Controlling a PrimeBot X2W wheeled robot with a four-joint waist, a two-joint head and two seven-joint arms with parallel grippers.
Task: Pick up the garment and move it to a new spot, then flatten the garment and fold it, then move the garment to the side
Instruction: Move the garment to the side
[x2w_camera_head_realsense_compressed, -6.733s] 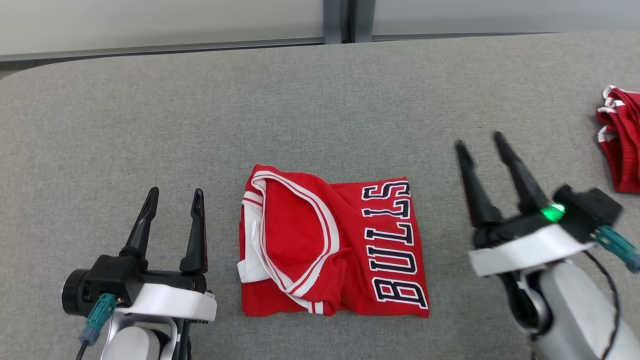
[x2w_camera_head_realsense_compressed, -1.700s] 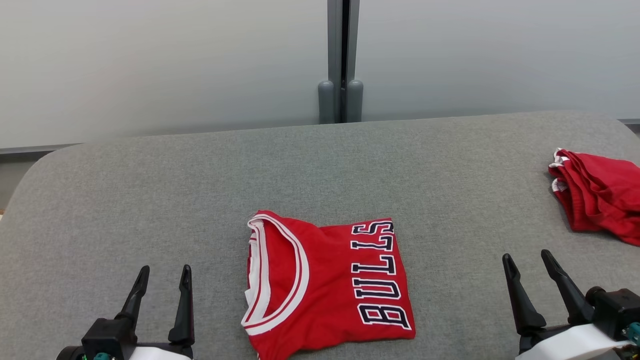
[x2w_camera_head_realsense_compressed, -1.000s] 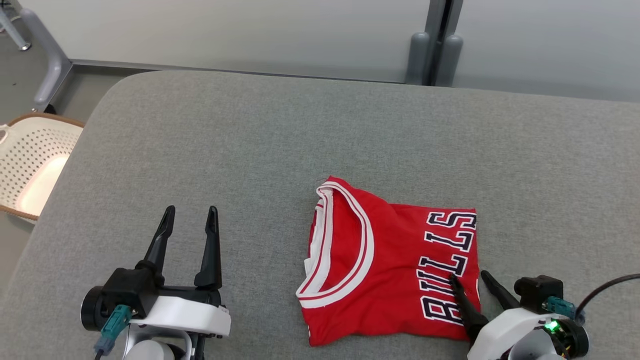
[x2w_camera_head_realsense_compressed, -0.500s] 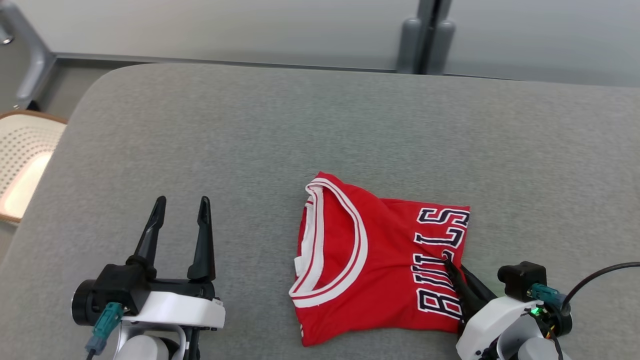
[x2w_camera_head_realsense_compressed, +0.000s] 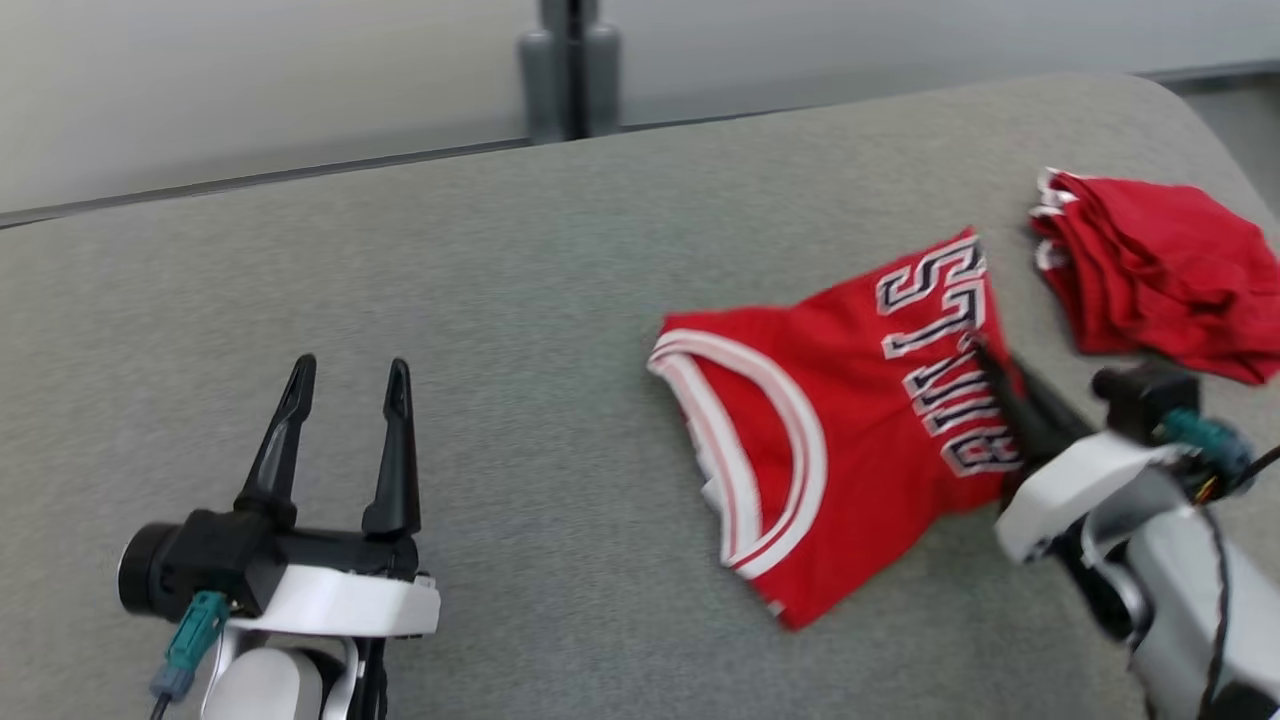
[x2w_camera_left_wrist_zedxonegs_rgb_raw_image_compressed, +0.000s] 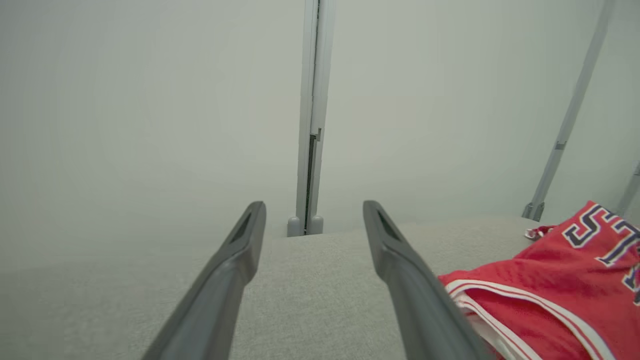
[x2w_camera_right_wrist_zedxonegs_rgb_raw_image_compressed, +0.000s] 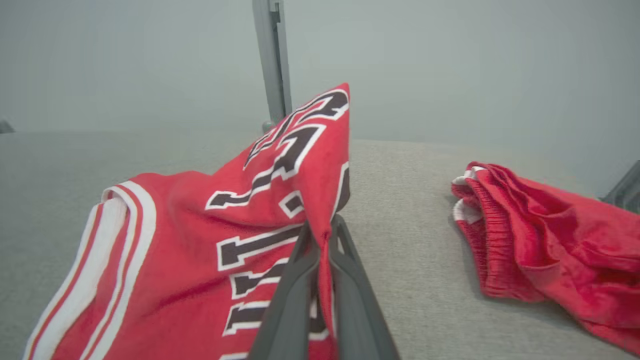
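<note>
The garment is a folded red jersey with white trim and dark lettering, lying skewed on the grey table right of centre. My right gripper is shut on its lettered edge, and in the right wrist view the cloth is pinched between the two fingers and lifted into a peak. My left gripper hovers open over bare table at the lower left, well apart from the jersey. The left wrist view shows the jersey's collar side to the right of that gripper's fingers.
A second red garment, crumpled shorts, lies at the table's far right edge, close to the jersey's top corner, also visible in the right wrist view. Behind the table stands a pale wall with a grey post.
My right gripper closed on the jersey's lettered edge and has dragged it right and away, turning it toward the shorts. The head camera has swung right. The left gripper stays open.
</note>
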